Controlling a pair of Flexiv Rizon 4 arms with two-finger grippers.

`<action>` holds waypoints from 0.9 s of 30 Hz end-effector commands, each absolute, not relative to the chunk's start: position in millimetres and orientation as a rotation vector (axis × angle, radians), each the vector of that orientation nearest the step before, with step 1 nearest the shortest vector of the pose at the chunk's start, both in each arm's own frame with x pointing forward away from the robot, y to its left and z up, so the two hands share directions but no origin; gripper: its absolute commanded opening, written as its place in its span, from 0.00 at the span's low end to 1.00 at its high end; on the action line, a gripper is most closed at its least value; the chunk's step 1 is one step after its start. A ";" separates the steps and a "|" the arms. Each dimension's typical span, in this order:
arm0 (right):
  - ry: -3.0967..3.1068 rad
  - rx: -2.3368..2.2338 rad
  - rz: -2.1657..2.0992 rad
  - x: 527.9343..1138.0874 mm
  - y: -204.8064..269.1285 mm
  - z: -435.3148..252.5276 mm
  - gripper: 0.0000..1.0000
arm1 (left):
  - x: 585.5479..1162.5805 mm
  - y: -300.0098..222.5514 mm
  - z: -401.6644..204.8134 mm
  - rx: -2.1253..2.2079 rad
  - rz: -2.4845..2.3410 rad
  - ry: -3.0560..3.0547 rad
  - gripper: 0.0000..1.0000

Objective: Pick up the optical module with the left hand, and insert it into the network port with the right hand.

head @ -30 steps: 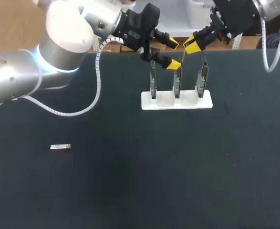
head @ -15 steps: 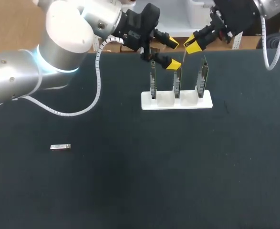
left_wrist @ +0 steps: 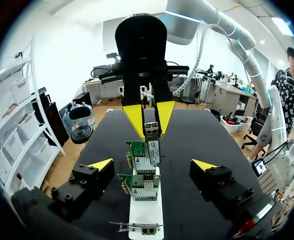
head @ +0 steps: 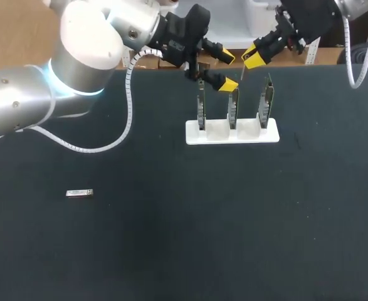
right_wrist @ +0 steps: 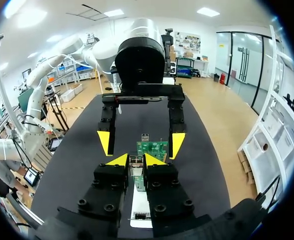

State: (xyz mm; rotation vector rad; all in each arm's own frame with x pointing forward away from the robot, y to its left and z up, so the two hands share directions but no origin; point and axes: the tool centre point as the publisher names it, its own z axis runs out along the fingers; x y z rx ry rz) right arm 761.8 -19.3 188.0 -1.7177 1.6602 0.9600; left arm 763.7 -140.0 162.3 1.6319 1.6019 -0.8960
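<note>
Overhead, the left tool [head: 225,70] gapes wide by the card rack [head: 232,133]; a spare module [head: 79,192] lies well apart on the table [head: 171,238]. Left wrist: the right tool [left_wrist: 151,134] pinches the optical module [left_wrist: 152,128] above a network card [left_wrist: 139,150]. Right wrist: narrow, same grip.

Dark matte table [head: 171,238], low white rectangular stand [head: 246,133] resting near its far edge, about mid-width

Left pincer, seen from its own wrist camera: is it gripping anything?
No, the left pincer has its yellow fingertips spread wide apart, and neither one touches anything.
</note>
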 end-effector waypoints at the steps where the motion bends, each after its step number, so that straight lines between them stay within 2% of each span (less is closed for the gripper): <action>1: 1.663 -1.713 0.950 758.4 -18.1 187.9 0.00 | 763.9 -139.8 162.1 1.633 -0.896 1.600 1.00; 27: 1.740 -1.699 0.881 763.2 -10.3 187.3 0.00 | 763.9 -139.8 162.1 1.633 -0.896 1.600 1.00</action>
